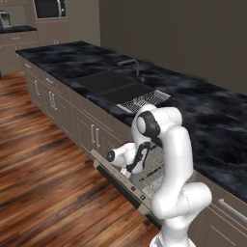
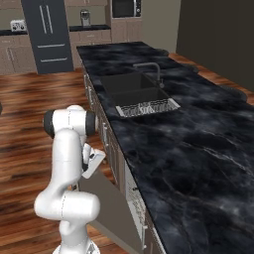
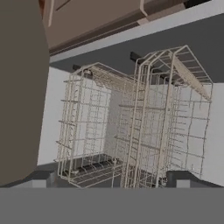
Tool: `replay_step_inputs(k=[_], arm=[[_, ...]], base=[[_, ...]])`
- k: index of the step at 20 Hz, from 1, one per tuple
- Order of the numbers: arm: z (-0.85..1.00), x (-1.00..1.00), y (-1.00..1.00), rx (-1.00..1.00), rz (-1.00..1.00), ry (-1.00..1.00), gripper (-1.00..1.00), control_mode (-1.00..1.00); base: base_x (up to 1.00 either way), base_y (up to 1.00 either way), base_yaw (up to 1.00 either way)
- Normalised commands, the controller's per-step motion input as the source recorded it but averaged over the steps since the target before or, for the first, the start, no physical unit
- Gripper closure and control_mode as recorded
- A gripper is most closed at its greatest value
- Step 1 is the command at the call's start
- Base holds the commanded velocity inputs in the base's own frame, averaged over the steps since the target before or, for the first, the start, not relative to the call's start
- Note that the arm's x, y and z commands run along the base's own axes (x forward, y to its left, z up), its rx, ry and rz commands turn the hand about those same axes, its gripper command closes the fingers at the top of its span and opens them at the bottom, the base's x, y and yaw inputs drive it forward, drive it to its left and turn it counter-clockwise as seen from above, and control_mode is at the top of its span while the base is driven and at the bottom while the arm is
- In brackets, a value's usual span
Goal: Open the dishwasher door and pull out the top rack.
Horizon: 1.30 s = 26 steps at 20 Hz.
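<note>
Wood flooring [image 1: 43, 164] is filling the lower left of the left base view. Just beyond, the dishwasher door [image 1: 120, 185] is tilted open, my arm hiding part of it. I am holding my gripper [image 3: 113, 186] wide and empty, facing the top rack [image 3: 131, 127]; its near edge is cut off. Farther back, the black marble counter [image 1: 207, 120] is running into the upper left.

The dishwasher door [image 1: 126, 185] is hanging open, tilted partway down below the counter's front edge, its dark edge strip with small buttons facing outward along the floor side and its taupe inner face [image 2: 106, 206] showing in the right base view. In the hand view, the top rack [image 3: 175, 113], a basket of thin pale wire grid, is sitting in the grey-walled dishwasher opening beside a second wire basket.
</note>
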Motion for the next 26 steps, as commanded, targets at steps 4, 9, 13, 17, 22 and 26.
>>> replay_step_inputs(k=[4,9,13,17,22,26], arm=[[-0.42,0.0,0.33,0.07,0.04,0.05,-1.0,-1.0],[-0.46,0.0,0.61,0.14,0.01,0.09,-1.0,-1.0],[-0.35,0.0,0.61,0.06,0.0,0.03,-1.0,-1.0],[-0.01,0.0,0.1,-0.01,-0.01,-0.01,-1.0,-1.0],[0.0,0.0,0.0,-0.07,-0.05,-0.06,-1.0,-1.0],[0.0,0.0,0.0,-0.08,-0.07,-0.05,-1.0,-1.0]], base=[[0.0,0.0,0.0],[0.0,0.0,0.0],[0.0,0.0,0.0],[0.0,0.0,0.0],[0.0,0.0,0.0],[0.0,0.0,0.0]])
